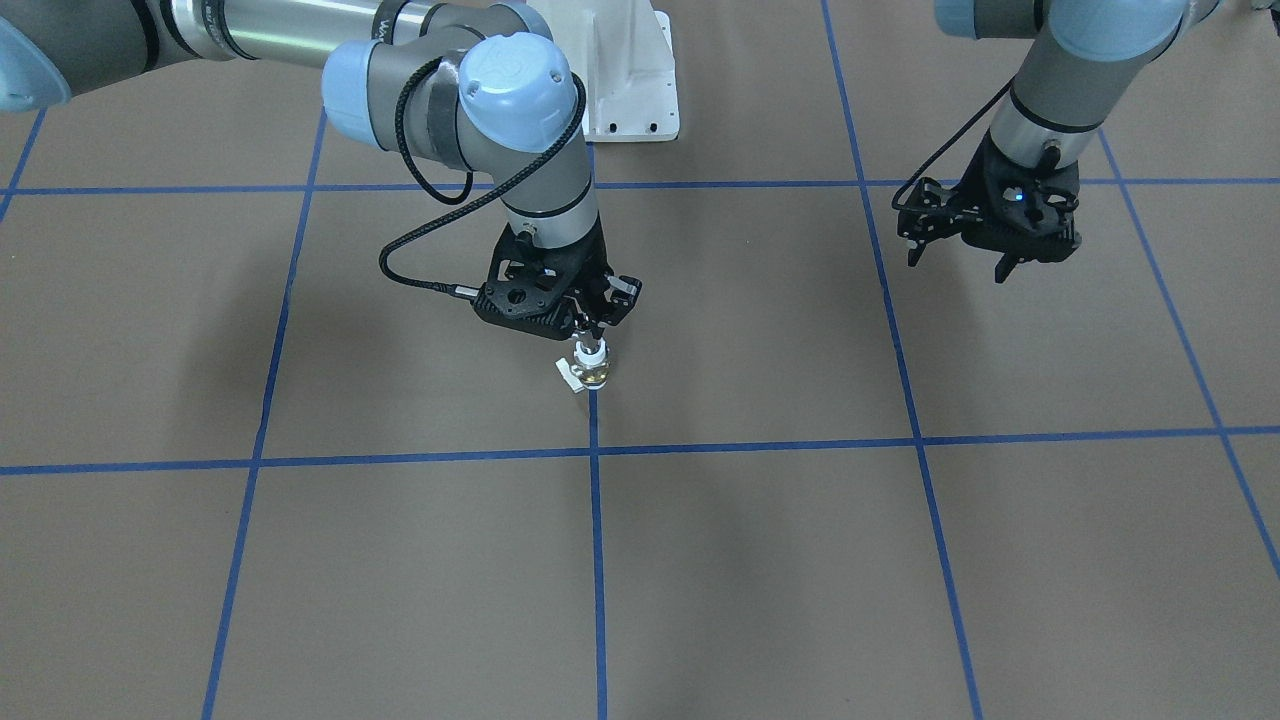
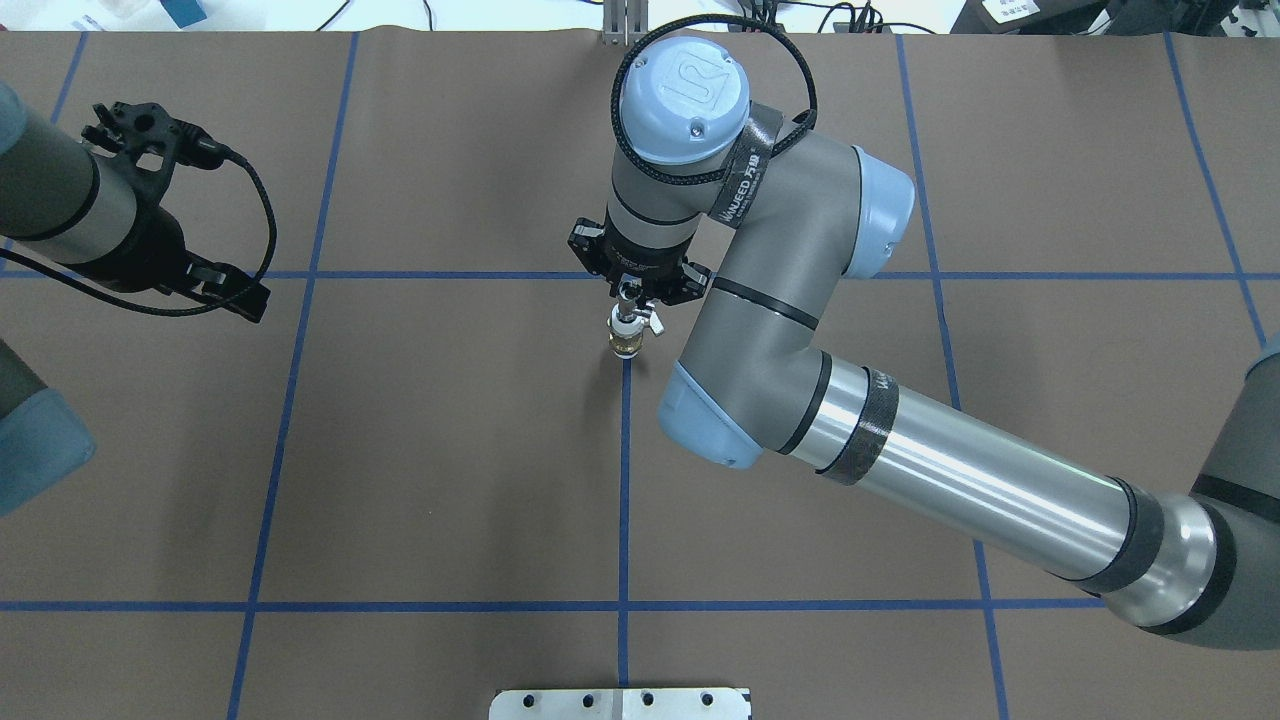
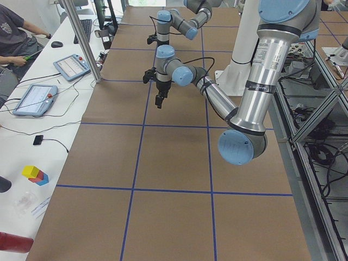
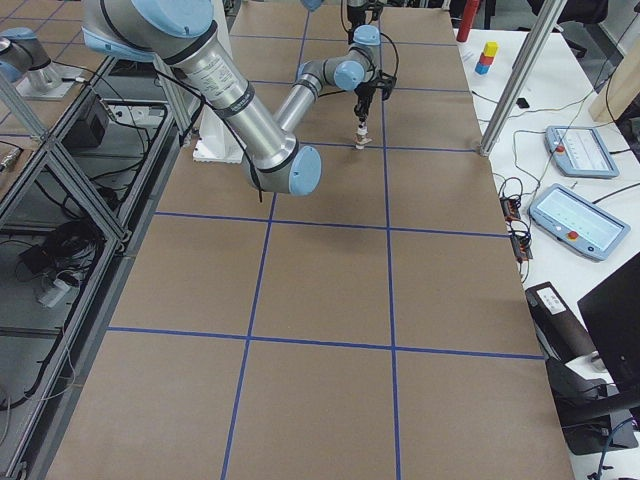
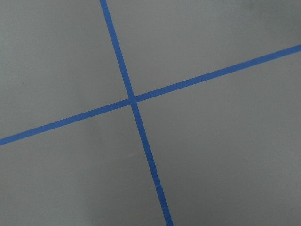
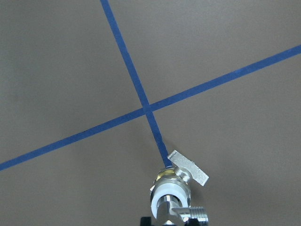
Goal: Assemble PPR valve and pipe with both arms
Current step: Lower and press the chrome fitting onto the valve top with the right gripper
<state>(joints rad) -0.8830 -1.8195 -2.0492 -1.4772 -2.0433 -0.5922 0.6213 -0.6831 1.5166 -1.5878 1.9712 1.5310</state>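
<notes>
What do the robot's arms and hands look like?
The right arm and left arm are grey with light-blue joint caps and silver tubes. The right arm's black bands carry white lettering. The right hand and left hand are black, two-fingered, each with a black cable.

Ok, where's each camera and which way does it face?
Front-facing: across the table, facing the robot; right gripper holding the PPR valve, left gripper open.
Overhead: behind the robot, looking down; left arm, right arm.
Exterior left: table end, left arm nearest.
Exterior right: opposite end, right arm nearest.
Left wrist: down at tape cross only.
Right wrist: down at gripped PPR valve, shared with front-facing.
</notes>
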